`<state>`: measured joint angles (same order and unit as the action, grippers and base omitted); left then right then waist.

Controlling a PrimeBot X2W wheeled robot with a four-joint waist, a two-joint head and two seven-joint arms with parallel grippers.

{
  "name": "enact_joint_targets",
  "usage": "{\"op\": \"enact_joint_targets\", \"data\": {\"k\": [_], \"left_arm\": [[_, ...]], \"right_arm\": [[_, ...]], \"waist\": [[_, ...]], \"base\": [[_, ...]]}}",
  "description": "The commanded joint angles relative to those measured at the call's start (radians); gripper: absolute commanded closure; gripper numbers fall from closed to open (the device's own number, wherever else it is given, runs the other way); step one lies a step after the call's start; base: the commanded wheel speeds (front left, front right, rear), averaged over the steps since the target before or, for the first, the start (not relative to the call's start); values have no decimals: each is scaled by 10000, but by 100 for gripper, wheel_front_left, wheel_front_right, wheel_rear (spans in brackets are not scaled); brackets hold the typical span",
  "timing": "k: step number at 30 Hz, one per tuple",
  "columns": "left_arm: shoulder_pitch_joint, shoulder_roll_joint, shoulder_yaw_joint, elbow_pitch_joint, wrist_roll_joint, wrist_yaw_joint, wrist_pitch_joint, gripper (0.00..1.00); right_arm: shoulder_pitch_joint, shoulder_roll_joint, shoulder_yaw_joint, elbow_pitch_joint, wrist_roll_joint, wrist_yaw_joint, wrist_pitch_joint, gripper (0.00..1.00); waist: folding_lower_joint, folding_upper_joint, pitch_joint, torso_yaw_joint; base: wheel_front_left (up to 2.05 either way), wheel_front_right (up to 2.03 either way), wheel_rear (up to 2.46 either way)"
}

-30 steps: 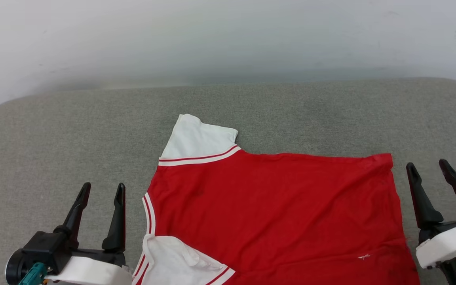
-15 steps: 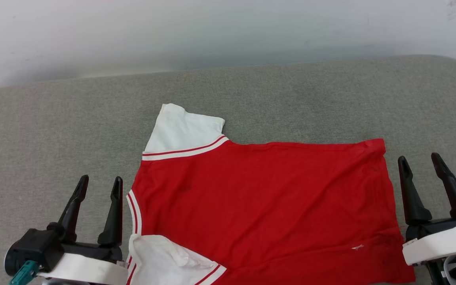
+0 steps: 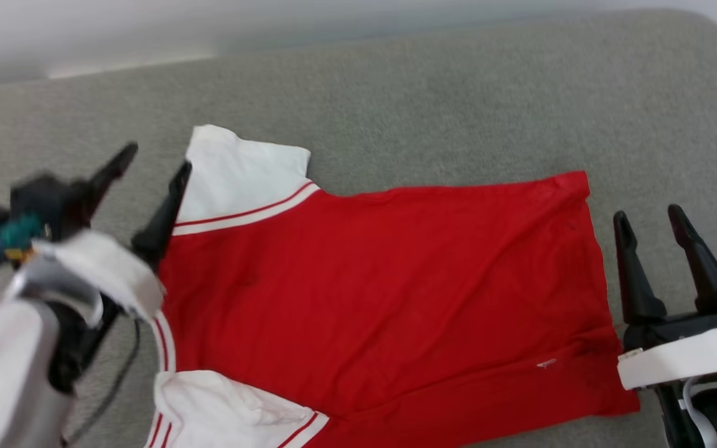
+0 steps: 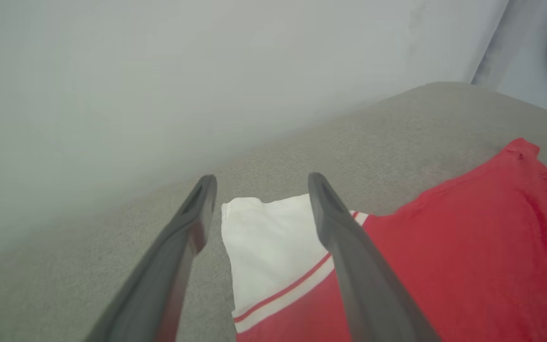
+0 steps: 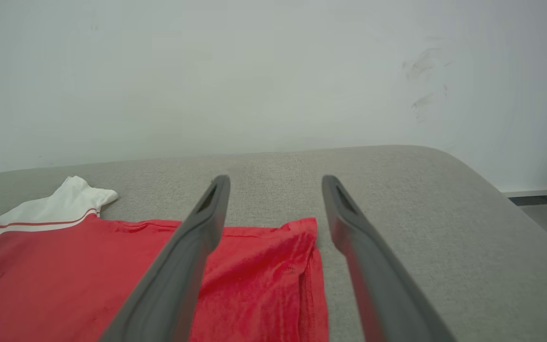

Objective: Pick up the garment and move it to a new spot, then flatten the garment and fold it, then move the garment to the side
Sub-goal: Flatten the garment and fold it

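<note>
Head view: the garment [image 3: 371, 286] is laid flat, plain red side up, across the centre of a grey padded surface [image 3: 427, 93]. One white sleeve [image 3: 240, 168] is noted at upper left. A second white sleeve [image 3: 221, 410] is seen rumpled at the lower left edge. The hem [image 3: 589, 249] runs down the right.

The left hand [image 3: 156, 158] is found at the left of the frame, blurred, fingers spread, nothing held. Its inner finger is seen against the upper sleeve's edge; contact cannot be judged.

The right hand [image 3: 647, 213] is recorded at the right edge, fingers spread, empty, just beside the hem and apart from the cloth.

Left wrist view: the sleeve corner is framed between the parted fingers of the left hand [image 4: 261, 179].

Right wrist view: the hem corner is seen between the parted fingers of the right hand [image 5: 277, 179].
</note>
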<state>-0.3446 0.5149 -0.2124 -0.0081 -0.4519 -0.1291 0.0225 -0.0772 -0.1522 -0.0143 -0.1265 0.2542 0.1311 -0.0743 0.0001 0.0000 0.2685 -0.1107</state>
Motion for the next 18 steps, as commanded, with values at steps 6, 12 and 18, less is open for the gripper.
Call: {"op": "enact_joint_targets", "data": {"k": [6,12,18], "left_arm": [[-3027,1653,-1337,989,-2056,-6,2956,0],[-5112,2718,-2202,2118,-3308,-8,5617,0],[-6077,3314,-2850,3004,-4065,-9,7389,0]], "right_arm": [[-572,305,294,67,-115,-8,-237,0],[-906,522,523,243,-138,-8,-462,0],[-1036,696,720,551,-133,-8,-700,0]], "waist": [[-1,0,1304,-944],[-1,0,1994,-1474],[-1,0,2414,-1854]], "base": [[0,0,0],[0,0,0],[0,0,0]]}}
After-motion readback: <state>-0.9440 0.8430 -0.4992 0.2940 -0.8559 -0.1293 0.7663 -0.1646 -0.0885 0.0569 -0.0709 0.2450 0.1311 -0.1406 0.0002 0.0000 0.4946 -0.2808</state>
